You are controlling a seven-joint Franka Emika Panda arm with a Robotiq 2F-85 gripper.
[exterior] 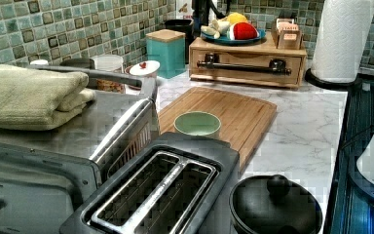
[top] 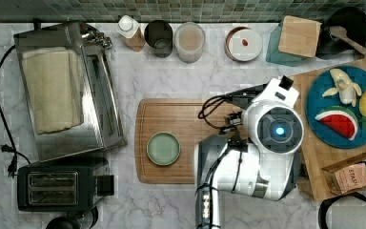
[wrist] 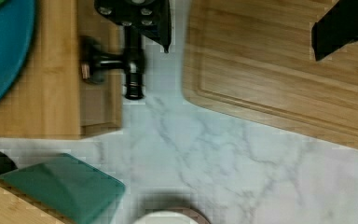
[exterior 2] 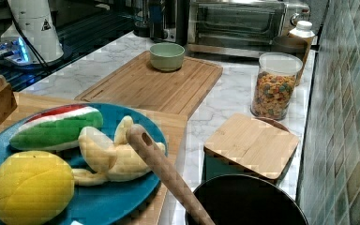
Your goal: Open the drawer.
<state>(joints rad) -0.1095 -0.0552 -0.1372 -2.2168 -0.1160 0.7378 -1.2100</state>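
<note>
The drawer (exterior: 247,59) sits shut in the front of a bamboo box (exterior: 233,48), its front flush with the box. A long black bar handle (exterior: 246,67) runs across it. The wrist view shows one end of that handle (wrist: 133,70) and a strip of the drawer front (wrist: 100,105). My gripper (wrist: 240,46) is open, its two black fingers far apart. One finger (wrist: 140,18) hangs over the handle's end, and the other finger (wrist: 342,25) is above the cutting board. In the top view my arm (top: 271,138) covers the gap between board and box.
A wooden cutting board (top: 171,124) holds a green bowl (top: 163,148). A blue plate of toy fruit (top: 343,107) and a tea box (top: 355,176) rest on the bamboo box. A teal canister (wrist: 60,186), jars, a toaster oven (top: 66,90) and a toaster (top: 57,188) line the counter.
</note>
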